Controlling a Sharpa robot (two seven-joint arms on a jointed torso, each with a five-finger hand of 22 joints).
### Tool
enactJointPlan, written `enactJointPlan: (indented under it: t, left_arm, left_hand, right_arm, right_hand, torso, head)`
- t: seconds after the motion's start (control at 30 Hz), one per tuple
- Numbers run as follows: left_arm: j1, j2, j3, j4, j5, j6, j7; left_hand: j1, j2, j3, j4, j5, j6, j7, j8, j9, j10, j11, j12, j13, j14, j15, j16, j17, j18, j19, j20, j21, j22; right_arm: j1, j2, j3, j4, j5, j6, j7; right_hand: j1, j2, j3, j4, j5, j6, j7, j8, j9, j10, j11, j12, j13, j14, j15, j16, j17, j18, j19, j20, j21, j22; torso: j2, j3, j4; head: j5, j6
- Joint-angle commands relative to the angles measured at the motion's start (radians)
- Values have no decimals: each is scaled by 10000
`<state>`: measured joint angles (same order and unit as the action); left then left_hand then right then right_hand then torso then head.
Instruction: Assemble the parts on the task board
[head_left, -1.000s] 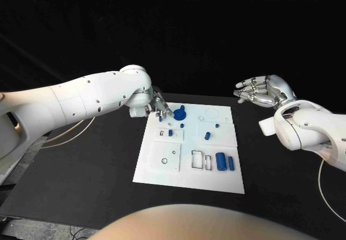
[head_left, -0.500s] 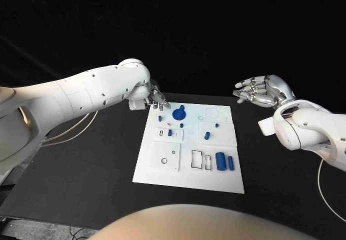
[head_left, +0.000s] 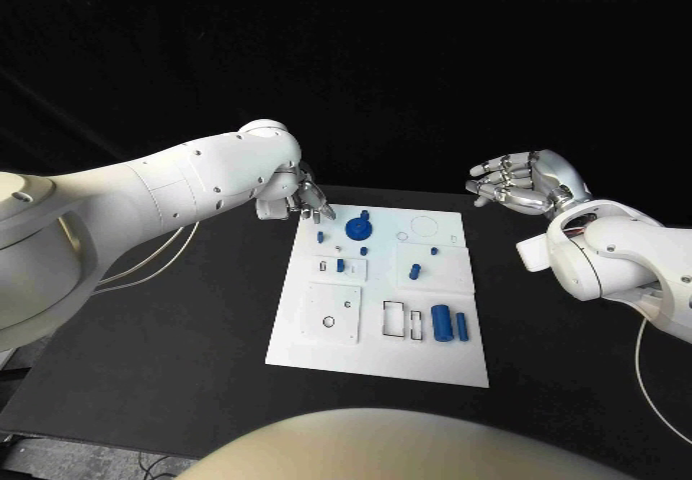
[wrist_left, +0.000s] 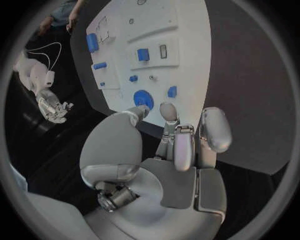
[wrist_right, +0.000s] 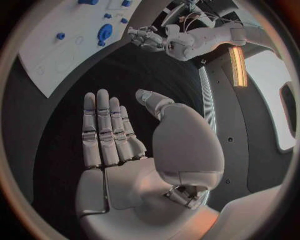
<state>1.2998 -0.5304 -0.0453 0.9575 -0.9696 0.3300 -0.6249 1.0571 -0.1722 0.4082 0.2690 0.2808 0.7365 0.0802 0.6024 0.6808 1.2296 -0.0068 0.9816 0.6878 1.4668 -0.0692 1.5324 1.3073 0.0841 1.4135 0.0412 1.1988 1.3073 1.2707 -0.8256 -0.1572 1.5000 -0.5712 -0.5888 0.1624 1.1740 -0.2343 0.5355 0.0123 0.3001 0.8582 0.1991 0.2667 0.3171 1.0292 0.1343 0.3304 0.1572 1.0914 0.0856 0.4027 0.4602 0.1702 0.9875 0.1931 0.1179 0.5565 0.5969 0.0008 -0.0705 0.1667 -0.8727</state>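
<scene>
The white task board (head_left: 335, 345) lies in the middle of the black table. A round blue part (head_left: 359, 228) and a small blue part (head_left: 320, 238) sit at its far left corner. Two blue cylinders (head_left: 441, 323) lie side by side near its right edge. My left hand (head_left: 300, 200) hovers just beyond the far left corner, fingers apart and holding nothing. The left wrist view shows its fingers (wrist_left: 183, 145) above the board's edge, close to the round blue part (wrist_left: 143, 98). My right hand (head_left: 519, 182) is raised off the board's far right side, palm open and bare (wrist_right: 119, 135).
More small blue parts (head_left: 414, 270) stand in the board's middle, beside outlined slots (head_left: 395, 318). Black table (head_left: 173, 330) surrounds the board on all sides. A pale cable (head_left: 137, 262) hangs at the left beneath my left arm.
My left hand has come down a little near the small blue part at the board's far left corner, leaving it in place. The right hand has not moved.
</scene>
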Motion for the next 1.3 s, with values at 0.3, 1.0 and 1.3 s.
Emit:
enactJointPlan:
  t: [0.3, 1.0, 1.3]
  left_arm:
    - [-74, 153, -3, -322, -228, 512, 126]
    - [-356, 395, -52, -745, -41, 620, 250]
    - [-369, 401, -63, -770, 19, 657, 267]
  left_hand:
    - [138, 3, -89, 30, -136, 84, 15, -23, -49, -58, 69, 2, -30, 881, 84, 40, 1825, -54, -32, 79, -75, 1184]
    - [444, 159, -68, 0, -145, 223, -11, -13, -153, -73, 51, 44, 15, 884, 74, 51, 1847, -54, -25, 80, -70, 1204]
    - [639, 245, -32, -35, -282, 325, -39, 10, -215, -85, 28, 45, 6, 886, 58, 56, 1854, -53, -22, 71, -73, 1214]
  right_arm:
    - [-5, 26, 1, 0, -102, 146, 25]
    - [-8, 44, 1, -12, -115, 157, 27]
    - [-13, 50, 1, -23, -115, 157, 27]
  right_hand:
    - [-56, 55, 23, -64, 33, -40, 26, 13, -11, 2, 54, -50, -9, -61, 27, -20, 13, 110, -10, 90, -36, -9]
    - [-62, 67, 21, -71, 36, -38, 26, 18, -10, 14, 55, -59, -23, -50, 28, -45, 17, 113, -4, 95, -45, -32]
    - [-63, 86, 25, -76, 41, -28, 23, 26, -7, 30, 51, -63, -33, -38, 26, -64, 22, 116, 3, 96, -50, -49]
  torso:
    - [-8, 4, 6]
    - [-4, 29, 5]
    - [-17, 30, 14]
  head:
    - [63, 1]
    - [27, 1]
    - [29, 1]
